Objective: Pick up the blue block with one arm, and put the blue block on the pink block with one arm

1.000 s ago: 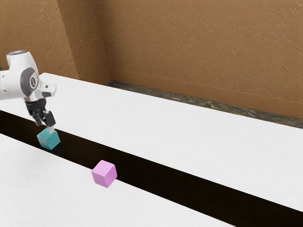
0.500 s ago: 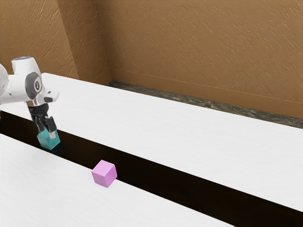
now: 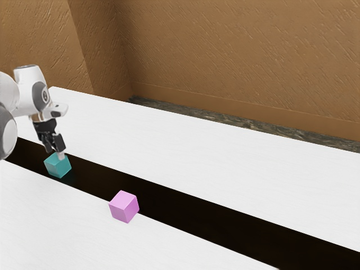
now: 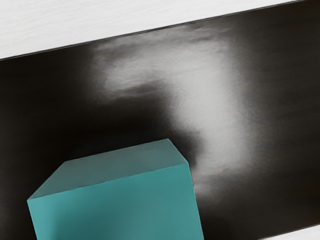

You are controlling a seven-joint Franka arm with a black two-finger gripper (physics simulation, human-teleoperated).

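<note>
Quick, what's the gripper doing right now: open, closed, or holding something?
Gripper: cannot be told; it is right at the top of the blue block.

Blue block (image 3: 57, 165) over dark strip (image 3: 197, 216), pink block (image 3: 124, 206) well apart.

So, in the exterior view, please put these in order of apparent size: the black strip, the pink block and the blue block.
1. The black strip, by far the largest.
2 and 3. The pink block and the blue block look nearly alike. The pink one seems slightly bigger, but it lies nearer the camera, so I do not rank them.
</note>
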